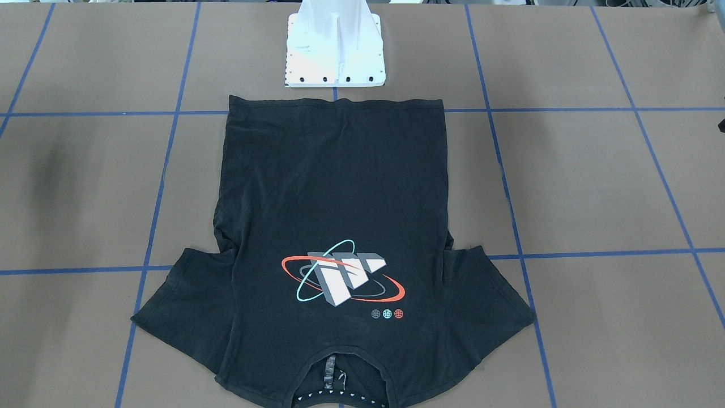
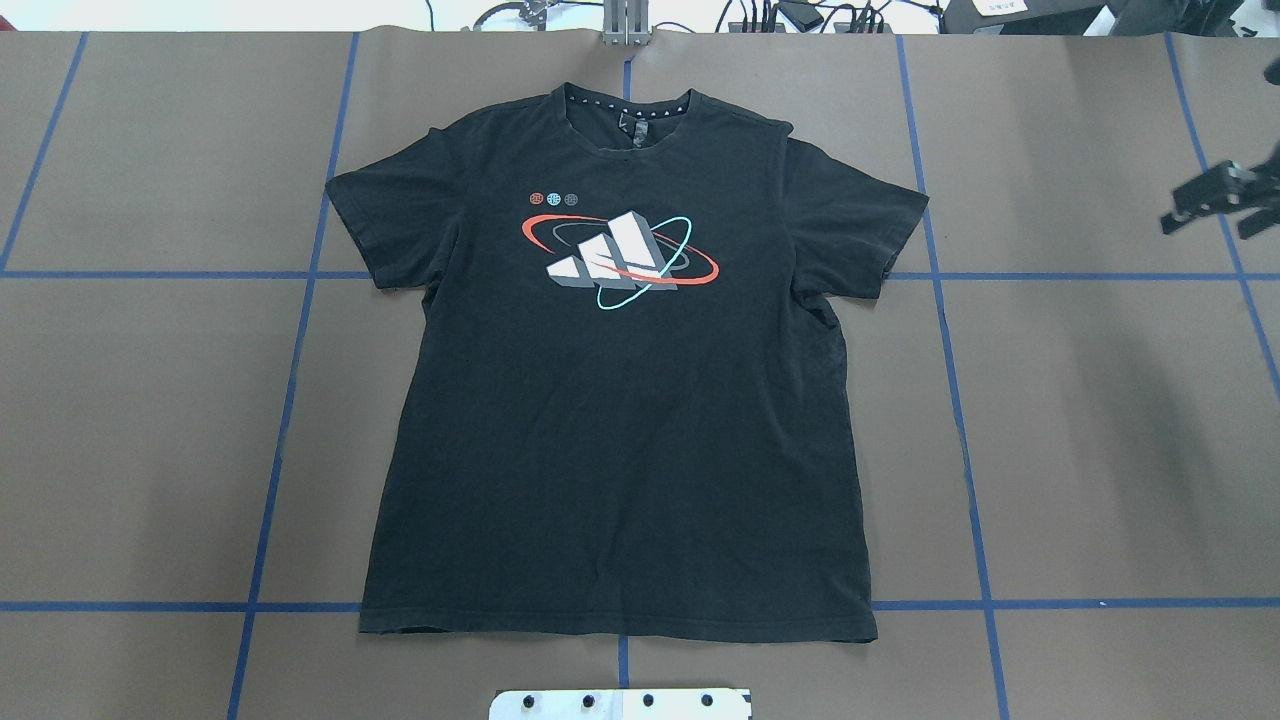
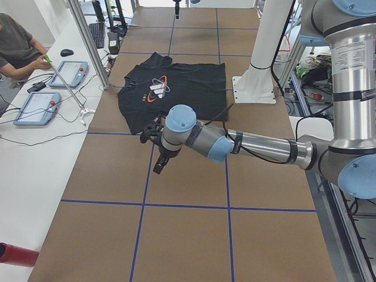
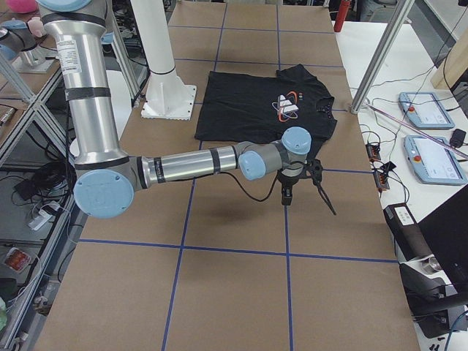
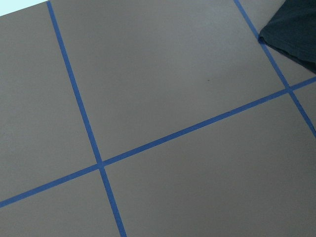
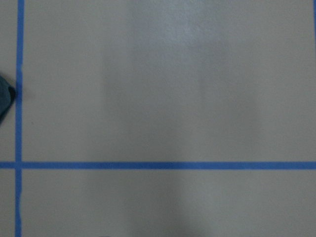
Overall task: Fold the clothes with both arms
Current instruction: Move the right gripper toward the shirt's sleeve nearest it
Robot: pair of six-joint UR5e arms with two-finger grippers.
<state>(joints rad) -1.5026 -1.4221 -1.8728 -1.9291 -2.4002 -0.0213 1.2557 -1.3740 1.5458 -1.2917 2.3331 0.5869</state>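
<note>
The black T-shirt (image 2: pixel 610 420) carries no lettering that can be read. Its chest print (image 2: pixel 620 250) is three slanted white bars ringed by a red orbit and a teal one, with three small round emblems in red, teal and grey just beside it. A grey tag inside the patterned neck lining (image 2: pixel 625 108) is too small to read. The T-shirt lies flat and face up in the middle of the table (image 2: pixel 1080 450), sleeves spread. Its collar points away from the robot and its hem sits near the white pedestal base (image 1: pixel 335 51). Blue tape lines (image 2: pixel 280 420) divide the brown table into squares. Both arms hang over bare table off to the sides, clear of the cloth. The right arm's fingers (image 2: pixel 1200 195) only just enter the overhead view at its right edge, well apart from the nearest sleeve. There and in the right side view they stand spread with nothing between them. The left arm's fingers (image 3: pixel 160 163) appear clearly only in the left side view, hanging above a tape line beyond the other sleeve, and they are parted wide. That view also shows the left arm (image 3: pixel 264 147) stretched level over the table and a seated operator (image 3: pixel 17 47) at the far side. The right side view shows the right arm (image 4: pixel 190 164) reaching out the same way. The left wrist view catches one corner of black cloth at its top right. The right wrist view shows only a dark sliver at its left edge.
</note>
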